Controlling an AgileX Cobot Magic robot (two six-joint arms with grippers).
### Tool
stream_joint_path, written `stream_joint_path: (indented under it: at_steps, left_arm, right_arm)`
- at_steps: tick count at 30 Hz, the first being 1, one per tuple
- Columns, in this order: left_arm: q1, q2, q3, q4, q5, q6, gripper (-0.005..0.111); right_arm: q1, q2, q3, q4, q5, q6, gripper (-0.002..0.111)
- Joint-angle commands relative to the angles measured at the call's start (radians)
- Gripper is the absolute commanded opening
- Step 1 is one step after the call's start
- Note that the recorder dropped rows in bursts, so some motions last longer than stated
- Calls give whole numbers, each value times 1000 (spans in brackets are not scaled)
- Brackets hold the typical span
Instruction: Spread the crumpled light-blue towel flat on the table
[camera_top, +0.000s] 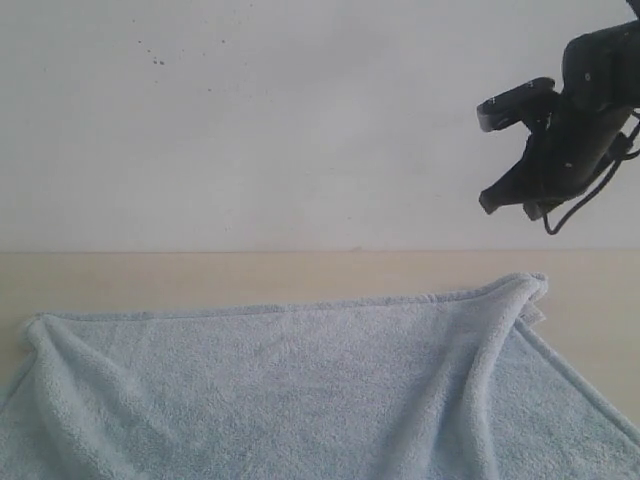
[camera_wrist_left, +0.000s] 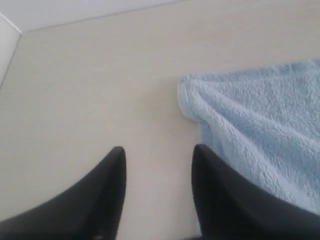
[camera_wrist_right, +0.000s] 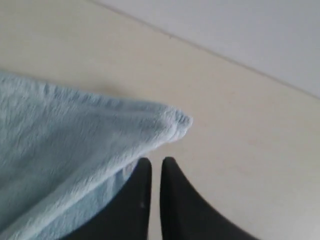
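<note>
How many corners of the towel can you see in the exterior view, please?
2. The towel shows its left corner and its bunched right corner; the others lie outside the frame.

Left gripper (camera_wrist_left: 159, 150): fingers spread wide apart. Right gripper (camera_wrist_right: 156, 161): fingers almost touching. Right arm (camera_top: 592, 95): raised high.

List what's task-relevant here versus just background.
Job:
towel
table
left fingers, open
right fingers, shut, empty

Background:
white wall
dark specks on it
</note>
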Motion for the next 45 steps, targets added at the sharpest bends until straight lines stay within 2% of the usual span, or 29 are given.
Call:
stream_joint_path:
  at_steps: [1, 5, 10, 18, 27, 38, 45]
  left_arm:
    - [2, -109, 83, -90, 12, 5, 29]
    - [-14, -208, 123, -183, 13, 68, 27]
    - [-48, -297, 125, -308, 37, 202, 27]
    - [-72, -333, 125, -364, 132, 268, 27]
    - [-72, -333, 125, -369, 136, 270, 27]
    - [-72, -333, 125, -403, 129, 308, 27]
    - [-72, -333, 125, -403, 132, 310, 27]
  right_arm:
    - [-4, -52, 116, 68, 147, -78, 0]
    - [-6, -119, 293, 60, 97, -88, 0]
    - [-22, -213, 542, 79, -67, -81, 0]
    - [-22, -212, 753, 86, -284, -83, 0]
    - [-22, -207, 809, 86, -394, -82, 0]
    - [-22, -124, 814, 86, -381, -81, 0]
    - [-22, -124, 843, 60, -312, -68, 0]
